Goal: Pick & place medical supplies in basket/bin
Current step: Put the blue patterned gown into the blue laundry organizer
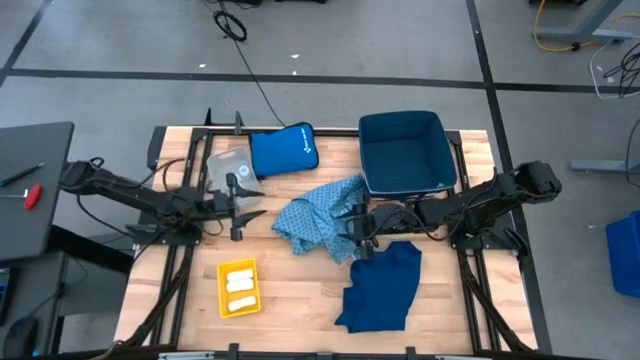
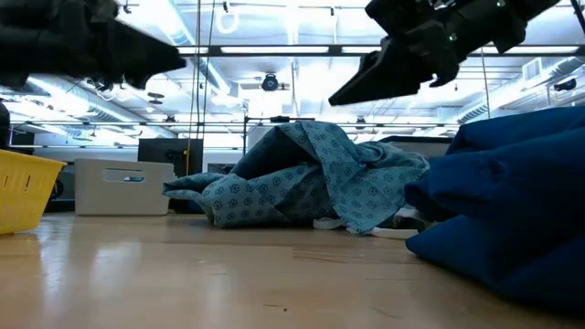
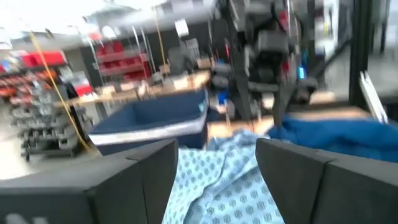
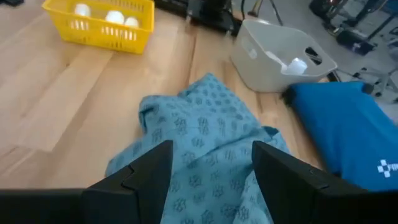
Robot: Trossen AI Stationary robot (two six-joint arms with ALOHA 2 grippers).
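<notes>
While white rolls (image 1: 239,288) sit in the yellow basket (image 1: 222,299) at near left, the navy bin (image 1: 404,152) at far right looks bare. Grey tub (image 4: 273,53) holds a small white item. Crumpled light-blue patterned gown (image 1: 315,222) lies mid-tabletop (image 1: 300,300); plain navy cloth (image 1: 385,288) near right. Left hand (image 1: 247,200) spread, holding nothing. Right hand (image 1: 353,234) spread over the gown.

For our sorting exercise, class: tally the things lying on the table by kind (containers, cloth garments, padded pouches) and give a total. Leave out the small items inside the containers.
Containers: 3 (yellow basket, navy bin, grey tub)
Cloth garments: 2 (light-blue patterned garment, navy garment)
Padded pouches: 1 (royal-blue pouch)
Total: 6
</notes>
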